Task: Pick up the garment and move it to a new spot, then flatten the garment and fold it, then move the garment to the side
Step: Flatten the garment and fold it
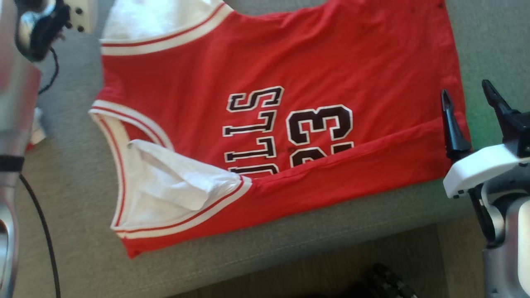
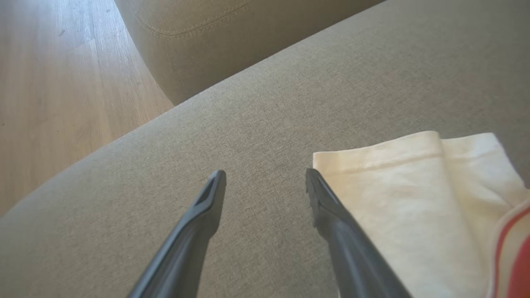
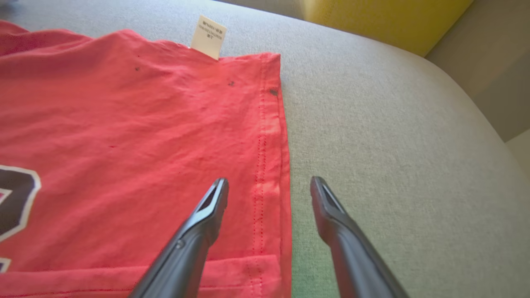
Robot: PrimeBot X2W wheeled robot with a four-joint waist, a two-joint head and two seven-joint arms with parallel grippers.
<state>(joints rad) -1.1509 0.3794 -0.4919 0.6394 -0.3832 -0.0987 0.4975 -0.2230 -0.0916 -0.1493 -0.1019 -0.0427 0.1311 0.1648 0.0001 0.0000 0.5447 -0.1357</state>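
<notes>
On the sofa (image 1: pixel 290 236), a red jersey (image 1: pixel 290 62) reads "23" (lettering partly folded).

Matt red cloth garment (image 1: pixel 290 82) on coarse-woven grey cushion (image 1: pixel 269 248).

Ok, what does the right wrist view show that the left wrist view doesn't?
Right wrist view, of the two: the jersey's red body with its stitched hem, a white label, part of a black numeral, a yellow object beyond the cushion, and the right gripper, open, one finger over cloth, one over bare cushion. Left wrist view, of the two: wooden floor, the jersey's white panel with red trim, and the left gripper, open over bare cushion by that panel's edge. Shared: the grey cushion, the same jersey, an open gripper holding nothing.
</notes>
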